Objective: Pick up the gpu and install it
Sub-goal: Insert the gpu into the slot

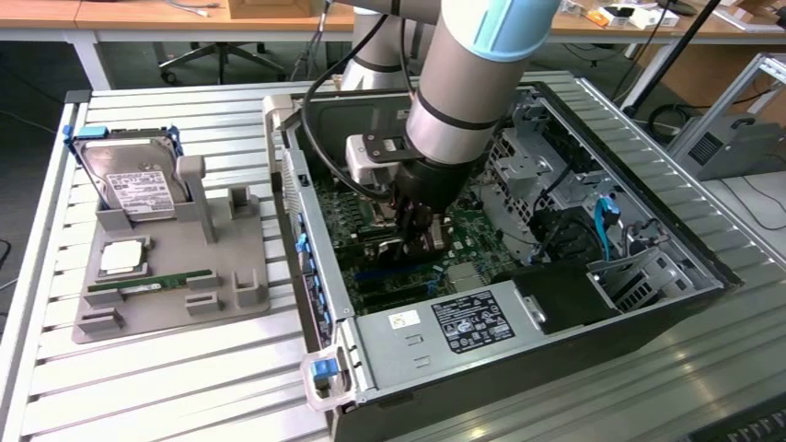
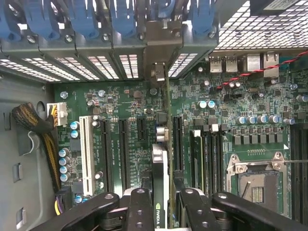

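Lab with desks at the back; slatted metal worktop carrying an open PC case. Arm reaches down into the case, gripper low over the motherboard. In the wrist view the gripper is pinching the gpu: black fingers clamp both faces and the card is seen edge-on between them. The gpu stands upright over the board in line with the expansion slots, between two long black slots. Its silver bracket is up against the rear slot wall, among the blue latches. Can't tell if the card edge is seated in a slot. On the exterior view's left, beside the case, a grey fixture holds a hard drive and a memory stick, well apart from the gripper.
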`<state>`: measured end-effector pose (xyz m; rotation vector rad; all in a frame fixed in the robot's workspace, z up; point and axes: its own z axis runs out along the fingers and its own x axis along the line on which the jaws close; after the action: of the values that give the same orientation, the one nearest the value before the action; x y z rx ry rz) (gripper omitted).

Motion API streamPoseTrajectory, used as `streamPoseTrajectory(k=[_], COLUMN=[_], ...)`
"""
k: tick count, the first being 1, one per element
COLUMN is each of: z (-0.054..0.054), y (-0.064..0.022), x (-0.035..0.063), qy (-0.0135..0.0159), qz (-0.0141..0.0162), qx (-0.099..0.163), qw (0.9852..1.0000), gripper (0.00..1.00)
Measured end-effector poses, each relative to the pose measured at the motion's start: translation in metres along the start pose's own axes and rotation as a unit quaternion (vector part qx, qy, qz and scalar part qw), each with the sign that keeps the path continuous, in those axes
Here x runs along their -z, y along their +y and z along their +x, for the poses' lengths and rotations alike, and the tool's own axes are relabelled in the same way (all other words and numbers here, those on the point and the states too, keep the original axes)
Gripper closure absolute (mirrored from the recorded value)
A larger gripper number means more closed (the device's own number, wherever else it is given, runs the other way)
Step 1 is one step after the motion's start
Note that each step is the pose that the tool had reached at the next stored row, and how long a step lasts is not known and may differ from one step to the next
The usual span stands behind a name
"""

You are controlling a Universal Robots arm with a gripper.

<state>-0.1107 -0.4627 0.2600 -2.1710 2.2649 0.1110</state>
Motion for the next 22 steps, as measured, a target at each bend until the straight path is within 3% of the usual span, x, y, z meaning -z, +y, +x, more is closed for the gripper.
streamPoseTrajectory(k=[22], z=[0.0004], y=[0.0005], x=[-0.0028], qy=[0.0012], qz=[-0.0001], qx=[-0.002], qw=[1.0], gripper=[0.73])
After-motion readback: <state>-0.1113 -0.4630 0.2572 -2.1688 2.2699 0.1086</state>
